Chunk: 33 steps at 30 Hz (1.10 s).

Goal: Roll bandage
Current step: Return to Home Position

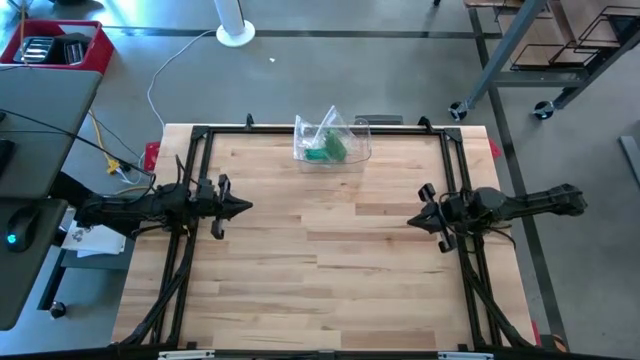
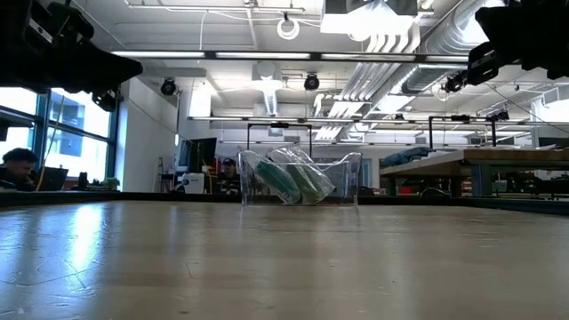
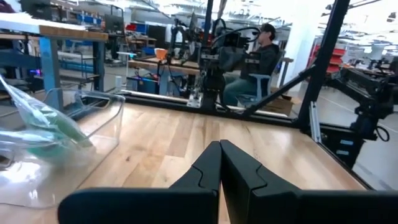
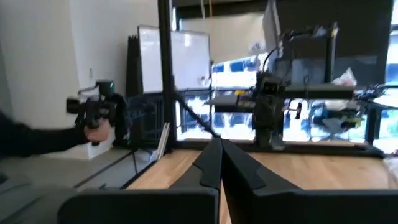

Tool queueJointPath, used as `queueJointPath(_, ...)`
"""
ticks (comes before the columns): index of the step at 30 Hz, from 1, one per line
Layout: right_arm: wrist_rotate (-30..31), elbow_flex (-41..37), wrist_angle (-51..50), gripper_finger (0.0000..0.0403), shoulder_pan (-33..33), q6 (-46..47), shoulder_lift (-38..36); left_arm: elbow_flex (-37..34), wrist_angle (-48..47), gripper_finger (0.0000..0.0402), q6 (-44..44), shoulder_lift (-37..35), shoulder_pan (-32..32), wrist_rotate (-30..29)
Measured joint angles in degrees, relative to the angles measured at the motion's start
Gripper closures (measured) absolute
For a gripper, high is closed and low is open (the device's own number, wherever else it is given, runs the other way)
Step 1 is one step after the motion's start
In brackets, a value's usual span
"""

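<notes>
The job looks done: the soft rolled green bandage (image 1: pixel 328 150), sealed in a crinkly clear zip bag (image 1: pixel 318 128), lies in the rigid transparent bin (image 1: pixel 364 142). The left gripper (image 1: pixel 245 208) and right gripper (image 1: pixel 412 222) hang either side of the bin, well apart from it, fingers pressed together; I judge only parking at home is left

Workshop-like lab: workbenches (image 3: pixel 68 32), ceiling ducts (image 2: pixel 400 62), whiteboard (image 4: pixel 177 68)

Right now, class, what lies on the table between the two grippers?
Nothing: in the high view only bare table separates the left gripper and the right gripper. The transparent bin stands beyond, at the far edge.
</notes>
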Motion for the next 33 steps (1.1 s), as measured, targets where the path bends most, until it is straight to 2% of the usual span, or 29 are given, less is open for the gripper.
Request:
queueJointPath(3, 2.37, -0.02, 2.26, 0.0403, -0.8, 1.06, 0.0, 0.0, 0.01, 0.0401, 0.07, -0.02, -0.3, -0.1)
queueJointPath(6, 11.62, -0.02, -1.05, 0.0403, -3.33, 5.19, 0.0, 0.0, 0.06, 0.0401, 0.67, 0.01, -0.41, -0.52)
queueJointPath(7, 12.38, -0.02, -3.36, 0.0403, -4.49, 4.8, -0.01, 0.0, 0.05, 0.0401, 0.99, -0.02, -0.41, -0.53)
queueJointPath(10, 8.39, -0.02, -6.58, 0.0403, -8.23, 2.13, -0.61, 0.0, -0.01, 0.0401, 0.9, 0.01, -0.41, -0.54)
queueJointPath(14, 3.02, -0.02, -6.78, 0.0403, -13.97, 4.0, -2.26, 0.02, -0.99, 0.0401, 0.17, 0.01, -0.44, -0.54)
queueJointPath(18, 3.47, -0.02, -13.47, 0.0403, -18.23, 4.09, -2.7, 0.04, -2.04, 0.0401, -1.27, 0.02, -0.44, -0.66)
queueJointPath(24, 3.8, 0.0, -21.15, 0.0403, -19.71, 3.53, -2.49, 0.04, -2.11, 0.0401, -4.06, 0.33, -0.44, -0.63)
queueJointPath(33, 4.35, 0.0, -21.36, 0.0403, -19.69, 3.51, -2.16, 0.04, -2.09, 0.0401, -2.05, 0.33, -0.44, -0.6)
